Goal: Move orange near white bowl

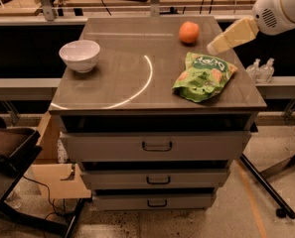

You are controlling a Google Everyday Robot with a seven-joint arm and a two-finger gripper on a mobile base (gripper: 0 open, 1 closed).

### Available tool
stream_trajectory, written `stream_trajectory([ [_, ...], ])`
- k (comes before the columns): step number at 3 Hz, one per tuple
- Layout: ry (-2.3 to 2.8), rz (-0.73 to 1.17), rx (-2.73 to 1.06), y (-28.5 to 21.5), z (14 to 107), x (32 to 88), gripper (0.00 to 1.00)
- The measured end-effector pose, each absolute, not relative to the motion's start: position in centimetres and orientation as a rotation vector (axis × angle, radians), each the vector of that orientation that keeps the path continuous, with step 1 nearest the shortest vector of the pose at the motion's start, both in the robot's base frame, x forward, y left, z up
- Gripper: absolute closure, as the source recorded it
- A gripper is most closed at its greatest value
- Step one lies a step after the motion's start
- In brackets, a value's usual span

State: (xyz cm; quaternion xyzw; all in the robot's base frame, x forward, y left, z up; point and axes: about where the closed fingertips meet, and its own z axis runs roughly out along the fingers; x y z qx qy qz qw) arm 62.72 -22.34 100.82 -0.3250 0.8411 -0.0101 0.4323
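End effector [214, 46] is hovering to the right of the orange [189, 32], angling down and leftward toward it, near but not touching. I cannot tell how far open it is, and it is carrying nothing. The orange is sitting at the desk's [117, 83] far edge. The green snack bag [202, 77] is lying just in front of the orange, and the white bowl [80, 55] is sitting well apart to its left.

count, tabletop [122, 43]: orange [188, 32] x1, near far right corner. white bowl [80, 55] x1, by left edge. green snack bag [204, 76] x1, by right edge. under the top: drawers [112, 146] x3, handles [157, 146] x3. beyond right edge: small bottles [254, 71] x2. gripper [214, 47] x1, over right edge, just beside the orange.
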Motion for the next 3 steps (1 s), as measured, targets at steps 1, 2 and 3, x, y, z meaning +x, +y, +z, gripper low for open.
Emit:
stream_trajectory([
  [1, 2.081, -0.003, -0.769, -21.7, 100.1, 63.8, 0.00],
  [2, 2.042, 0.072, -0.666, -21.1, 97.7, 67.5, 0.00],
  [3, 1.991, 0.131, -0.564, -21.1, 96.1, 71.6, 0.00],
])
